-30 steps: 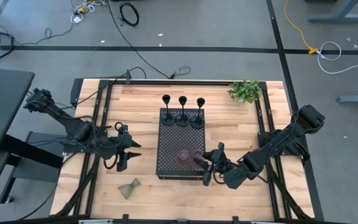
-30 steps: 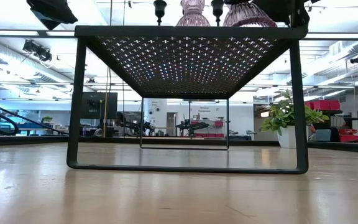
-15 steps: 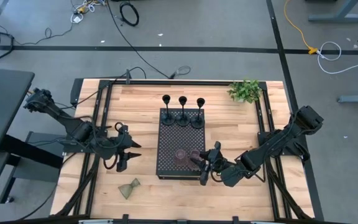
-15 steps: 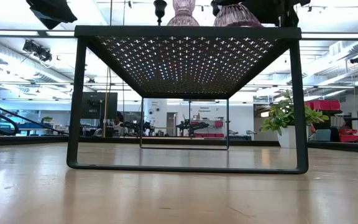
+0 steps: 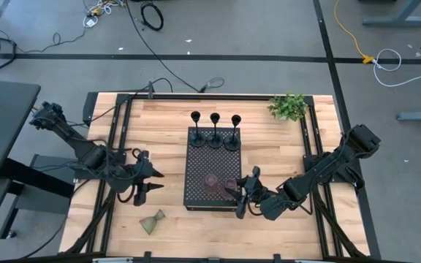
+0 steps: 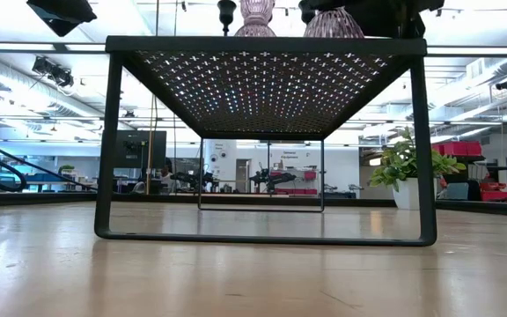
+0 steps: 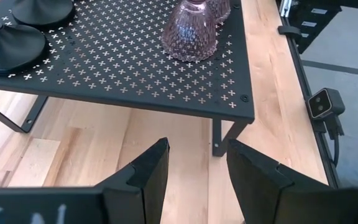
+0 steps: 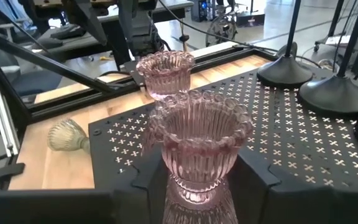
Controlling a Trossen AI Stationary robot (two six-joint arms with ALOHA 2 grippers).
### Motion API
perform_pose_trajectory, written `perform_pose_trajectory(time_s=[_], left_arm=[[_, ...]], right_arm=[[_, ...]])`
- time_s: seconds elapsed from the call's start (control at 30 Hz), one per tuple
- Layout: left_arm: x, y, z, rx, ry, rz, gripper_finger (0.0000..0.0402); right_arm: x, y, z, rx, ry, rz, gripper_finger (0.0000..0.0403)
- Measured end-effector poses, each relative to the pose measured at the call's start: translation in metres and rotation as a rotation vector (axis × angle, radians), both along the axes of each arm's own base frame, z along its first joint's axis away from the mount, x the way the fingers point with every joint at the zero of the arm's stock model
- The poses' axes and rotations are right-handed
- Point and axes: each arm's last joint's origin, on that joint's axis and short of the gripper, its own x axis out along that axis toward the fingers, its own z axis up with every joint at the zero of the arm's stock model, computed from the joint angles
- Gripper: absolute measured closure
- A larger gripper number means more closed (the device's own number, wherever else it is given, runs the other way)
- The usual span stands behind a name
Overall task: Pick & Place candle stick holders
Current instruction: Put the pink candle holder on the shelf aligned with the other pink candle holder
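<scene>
The black perforated tray (image 5: 212, 162) stands on the wooden table. Three slim black holders (image 5: 215, 136) stand in a row at its far end. Two pinkish glass holders are at its near end: one (image 5: 211, 181) stands free, the other (image 5: 230, 186) is between the fingers of my right gripper (image 5: 234, 192), which is part open. In the right wrist view the two pink holders (image 8: 165, 70) (image 8: 201, 134) stand close together. The olive-green holder (image 5: 152, 220) lies on its side on the table, near the front. My left gripper (image 5: 150, 186) is open and empty, left of the tray. My right gripper has the pink glass holder's lower body (image 8: 199, 184) loosely between its two fingers (image 8: 146, 182), one on each side. The fingers come nearly level from the table's right side. The holder is upright, its base at the tray top; whether it rests there, I cannot tell.
A small leafy plant (image 5: 289, 107) stands at the table's far right corner. Black frame rails (image 5: 120, 139) run along the left and right sides of the table. Bare wood lies left of the tray and along the near edge, around the olive holder.
My right gripper has gone a little toward the table's left edge with the pink holder, which stays upright. The free pink holder has also slid a little to the left on the tray. My left gripper has moved slightly toward the table's near edge.
</scene>
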Motion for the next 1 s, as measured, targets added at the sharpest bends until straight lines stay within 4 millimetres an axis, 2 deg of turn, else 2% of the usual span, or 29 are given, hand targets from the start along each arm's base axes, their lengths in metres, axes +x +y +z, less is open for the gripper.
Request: perform_pose_trajectory(time_s=[0.17, 0.7, 1.0], left_arm=[[-0.0001, -0.0001, 0.0000, -0.005, 0.000, 0.004, 0.0237], [-0.0001, -0.0001, 0.0000, -0.009, 0.000, 0.006, 0.0236], [-0.0001, -0.0001, 0.0000, -0.009, 0.000, 0.006, 0.0236]], right_arm=[[-0.0023, 0.0042, 0.0005, -0.041, 0.010, 0.028, 0.0267], [-0.0025, 0.0069, 0.0019, -0.047, -0.001, 0.050, 0.0223], [-0.0026, 0.0067, 0.0029, -0.057, -0.002, 0.049, 0.0219]])
